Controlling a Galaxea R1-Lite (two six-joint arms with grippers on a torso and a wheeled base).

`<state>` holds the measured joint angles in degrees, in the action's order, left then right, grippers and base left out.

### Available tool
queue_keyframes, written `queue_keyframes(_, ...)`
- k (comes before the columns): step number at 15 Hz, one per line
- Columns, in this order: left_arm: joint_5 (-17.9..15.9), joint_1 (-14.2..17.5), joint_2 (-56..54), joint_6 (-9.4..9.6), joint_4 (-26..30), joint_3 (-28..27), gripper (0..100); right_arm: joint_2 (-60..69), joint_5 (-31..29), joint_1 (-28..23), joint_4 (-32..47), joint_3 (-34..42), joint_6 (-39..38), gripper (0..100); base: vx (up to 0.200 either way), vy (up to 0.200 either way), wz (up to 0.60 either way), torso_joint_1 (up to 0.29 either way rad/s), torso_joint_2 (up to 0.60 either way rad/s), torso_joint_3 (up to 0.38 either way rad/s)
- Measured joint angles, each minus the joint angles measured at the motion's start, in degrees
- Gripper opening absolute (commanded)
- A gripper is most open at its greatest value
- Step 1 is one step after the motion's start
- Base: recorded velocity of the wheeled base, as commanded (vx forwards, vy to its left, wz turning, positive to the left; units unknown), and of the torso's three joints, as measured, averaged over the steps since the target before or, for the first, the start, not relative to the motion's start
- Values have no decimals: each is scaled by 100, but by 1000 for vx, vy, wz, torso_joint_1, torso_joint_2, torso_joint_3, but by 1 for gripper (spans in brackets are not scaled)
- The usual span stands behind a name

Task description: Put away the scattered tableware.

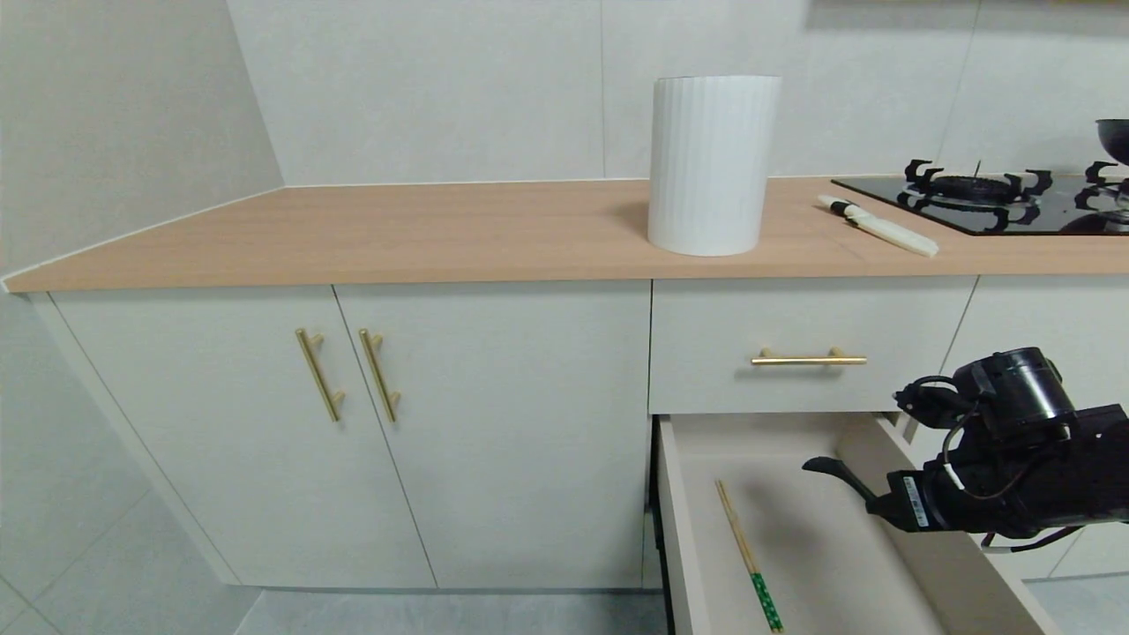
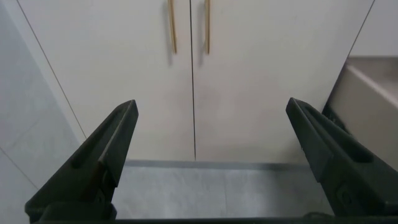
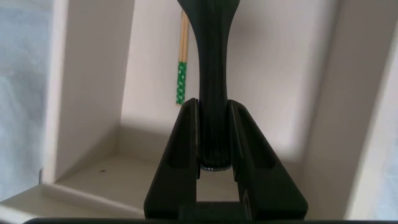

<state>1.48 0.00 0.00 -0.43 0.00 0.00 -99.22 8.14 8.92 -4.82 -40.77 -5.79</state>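
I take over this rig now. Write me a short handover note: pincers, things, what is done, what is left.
Left pincer: open, empty, facing the cabinet doors.
Right pincer: shut on a black utensil above the open drawer.
Done: chopsticks lie in the drawer.
Left: drop the utensil in; the white knife on the countertop probably goes next.

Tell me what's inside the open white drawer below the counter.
Wooden chopsticks with green ends lie on its floor. The right gripper, clamping a black utensil, hides the floor beneath it.
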Motion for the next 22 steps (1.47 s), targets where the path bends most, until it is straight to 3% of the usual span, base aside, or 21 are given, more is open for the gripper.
queue_keyframes(9, 0, 0, 0, 0, 0, 0, 100, -343, -257, 88, -416, 69, -9, 0, 0, 0, 0, -7, 20, 16)
queue_keyframes(15, 0, 0, 0, 0, 0, 0, 100, -1584, -623, 321, -1541, 102, -195, 0, 0, 0, 0, 0, 0, 0)
queue_keyframes(22, 0, 0, 0, 0, 0, 0, 100, -2725, -855, 369, -2107, 119, -222, 0, 0, 0, 0, 0, 0, 0)
